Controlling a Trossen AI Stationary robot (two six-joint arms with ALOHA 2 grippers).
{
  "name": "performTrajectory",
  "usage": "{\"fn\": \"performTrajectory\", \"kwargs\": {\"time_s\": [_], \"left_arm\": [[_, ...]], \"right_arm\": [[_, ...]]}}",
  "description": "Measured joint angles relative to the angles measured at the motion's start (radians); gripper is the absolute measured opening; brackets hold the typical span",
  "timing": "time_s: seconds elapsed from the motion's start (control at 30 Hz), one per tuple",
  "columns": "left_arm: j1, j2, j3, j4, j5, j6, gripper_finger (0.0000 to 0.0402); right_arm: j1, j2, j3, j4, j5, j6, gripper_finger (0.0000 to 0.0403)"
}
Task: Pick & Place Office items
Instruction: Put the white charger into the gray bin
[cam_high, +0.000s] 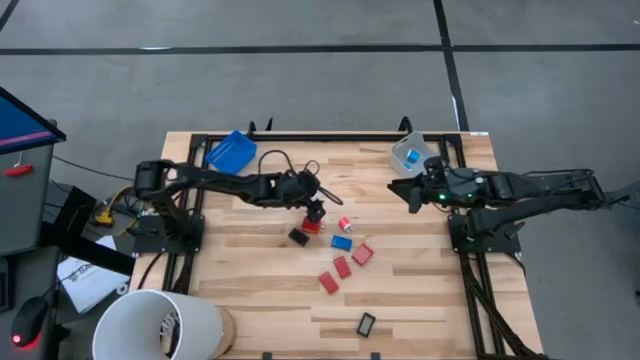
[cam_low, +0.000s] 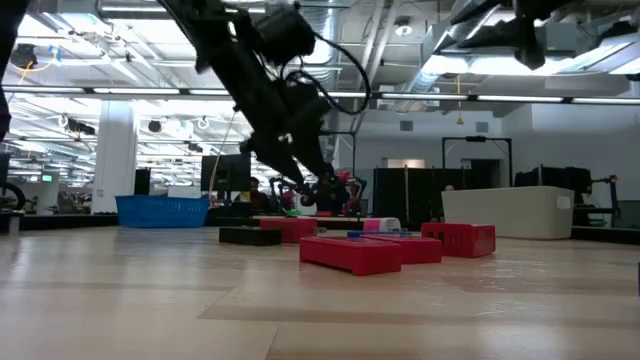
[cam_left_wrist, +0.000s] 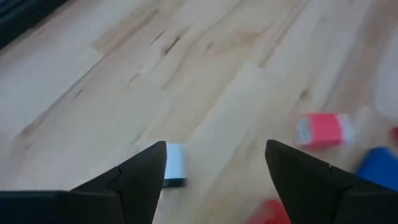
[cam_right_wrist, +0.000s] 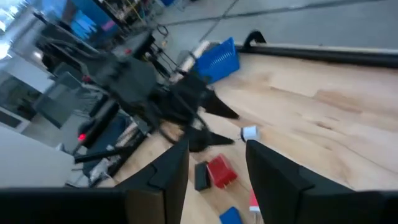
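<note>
Left tool (cam_high: 316, 215) hangs over the middle of the table (cam_high: 260, 290), fingers spread apart with nothing between them. A red block (cam_high: 312, 226) sits right under it, a black rectangle (cam_high: 298, 237) just beside, and a small red-and-white piece (cam_high: 345, 223) near. The other red blocks (cam_high: 342, 266) and a blue block (cam_high: 341, 242) lie a bit further off. Right tool (cam_high: 405, 192) waits by the clear bin (cam_high: 410, 155), fingers apart too.

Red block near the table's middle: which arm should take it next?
Left. Its tool is open and right above that red block, among the items. The right tool is open too, but waits off beside the clear bin.
</note>
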Motion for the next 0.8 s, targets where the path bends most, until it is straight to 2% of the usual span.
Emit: {"fn": "performTrajectory", "kwargs": {"time_s": [0.2,0.53,0.8], "left_arm": [[0.026,0.077,0.000,0.005,0.002,0.076,0.0254],[0.040,0.143,-0.001,-0.015,0.008,0.093,0.0231],[0.085,0.147,0.000,-0.024,0.036,0.089,0.0179]], "right_arm": [[0.019,-0.071,0.000,0.000,0.030,-0.010,0.0152],[0.018,-0.125,0.000,-0.002,0.042,-0.012,0.0152],[0.018,-0.123,0.000,-0.002,0.042,-0.011,0.0152]]}}
